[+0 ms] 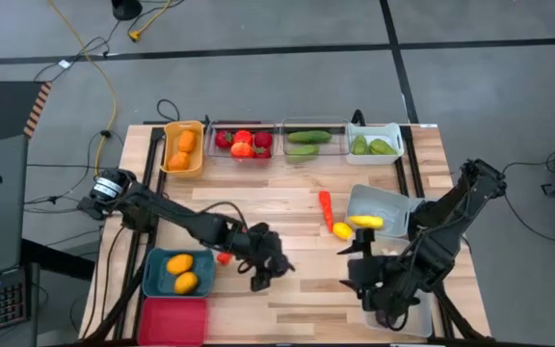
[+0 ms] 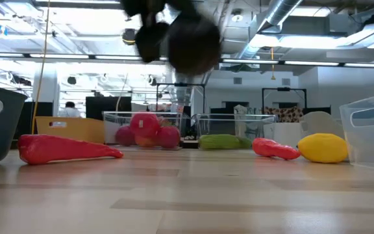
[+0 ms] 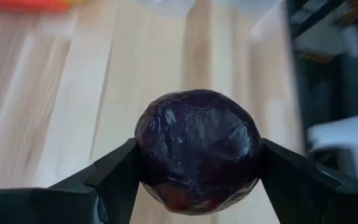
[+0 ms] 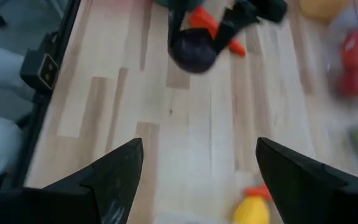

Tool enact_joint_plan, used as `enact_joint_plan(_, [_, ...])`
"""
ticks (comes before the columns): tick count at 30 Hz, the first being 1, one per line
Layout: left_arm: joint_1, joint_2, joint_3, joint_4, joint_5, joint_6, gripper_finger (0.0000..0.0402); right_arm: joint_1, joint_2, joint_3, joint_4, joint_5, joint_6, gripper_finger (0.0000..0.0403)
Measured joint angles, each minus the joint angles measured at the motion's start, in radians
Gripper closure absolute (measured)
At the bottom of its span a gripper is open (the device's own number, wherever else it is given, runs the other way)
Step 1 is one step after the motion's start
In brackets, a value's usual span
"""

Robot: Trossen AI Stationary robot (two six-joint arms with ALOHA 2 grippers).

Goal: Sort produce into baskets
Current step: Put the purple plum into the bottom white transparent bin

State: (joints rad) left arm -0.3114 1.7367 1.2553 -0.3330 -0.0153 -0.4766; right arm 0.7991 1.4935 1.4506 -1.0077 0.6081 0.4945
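Much of the sorting is judged to be done. Along the far edge of the tabletop (image 1: 287, 198), oranges are being held in the orange-yellow bin (image 1: 183, 147), red pieces in a clear bin (image 1: 244, 143), long green pieces in the next clear bin (image 1: 308, 142), and smaller green pieces in the white bin (image 1: 375, 142). Two orange-yellow fruits are lying in the teal bin (image 1: 175, 272) at the near left; the red bin (image 1: 172, 321) beside it is showing nothing inside.

Some produce is not yet binned. A dark purple round piece (image 3: 197, 158) is being gripped by the left claw (image 1: 261, 273), lifted clear of the wood near the tabletop's middle. A red carrot-like piece (image 1: 326, 205) and a yellow lemon (image 1: 341, 230) are lying loose just beside a clear bin (image 1: 379, 207), in which another yellow piece is sitting. A red-orange piece (image 1: 224, 257) is lying near the teal bin, partly covered by the left arm.

The right claw (image 4: 194, 165) is being held open and empty over the near right of the tabletop.

The grip is being shown by both wrist views: both fingers (image 3: 114, 180) are pressed against the purple piece's sides. From above, the piece is hidden by the claw. In the low view, a long red pepper (image 2: 67, 149) is being shown resting flat, while the lifted claw is only a dark blur.
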Motion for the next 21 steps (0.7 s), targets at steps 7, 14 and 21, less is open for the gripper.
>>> enact_joint_plan(7, [0.060,0.000,0.107,0.060,0.134,0.049,0.0124,-0.048,0.080,0.000,0.142,0.001,-0.338,0.0063])
enact_joint_plan(14, [0.077,-0.001,0.145,0.061,0.192,0.071,0.0124,-0.092,0.172,0.000,0.291,0.069,-0.631,0.0063])
enact_joint_plan(21, [0.077,-0.001,0.145,0.059,0.194,0.071,0.0124,-0.120,0.198,0.000,0.385,0.180,-0.788,0.0063])
